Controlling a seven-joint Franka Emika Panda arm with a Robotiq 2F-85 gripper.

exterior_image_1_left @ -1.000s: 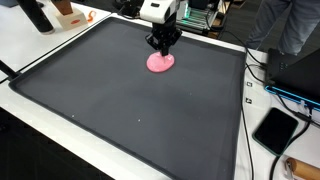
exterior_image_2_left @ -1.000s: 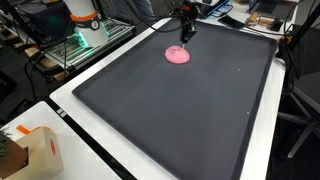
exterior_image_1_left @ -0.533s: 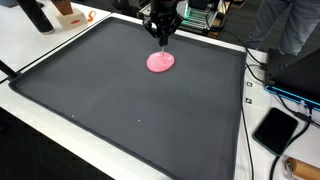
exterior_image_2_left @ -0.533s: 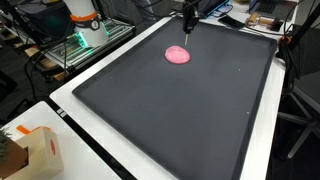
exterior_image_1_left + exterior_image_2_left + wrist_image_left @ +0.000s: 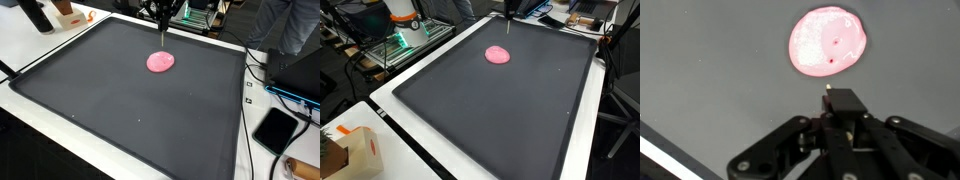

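A flat pink disc of dough lies on the far part of a big dark mat. My gripper hangs straight above it at the top edge of both exterior views. It is shut on a thin stick that points down, its tip clear of the disc. In the wrist view the closed gripper sits just below the disc, which carries two small poke marks.
A raised rim borders the mat on a white table. A black slab device and cables lie beside it. A cardboard box stands at a near corner. Lab gear is behind.
My gripper has risen straight up from the pink disc, from touching height to well above it. The disc has stayed in place.
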